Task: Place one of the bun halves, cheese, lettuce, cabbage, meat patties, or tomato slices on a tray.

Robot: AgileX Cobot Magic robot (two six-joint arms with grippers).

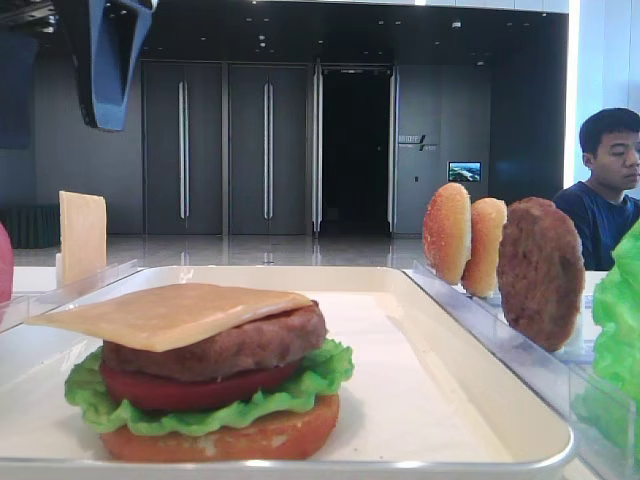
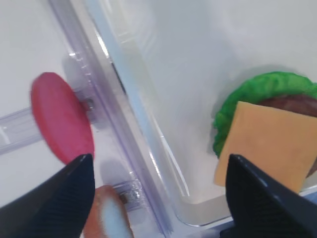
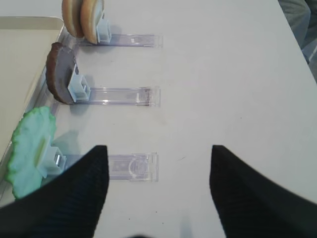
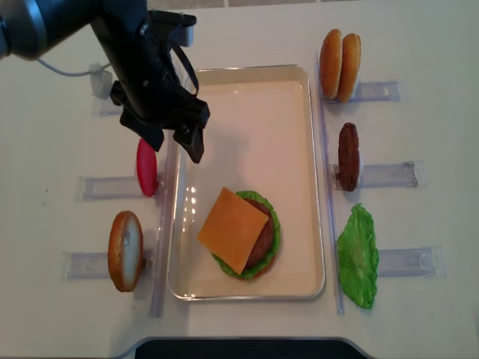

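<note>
Cheese (image 4: 233,229) tops the stack, apart from left claw (image 4: 171,138).

A stack is seen on the tray (image 1: 470,400): a bun half (image 1: 225,436) at the bottom, then lettuce (image 1: 215,410), a tomato slice (image 1: 190,390), a meat patty (image 1: 220,345) and a cheese slice (image 1: 170,313) laid on top. Two buns (image 1: 462,238) and another patty (image 1: 540,272) are held upright at the right.
</note>
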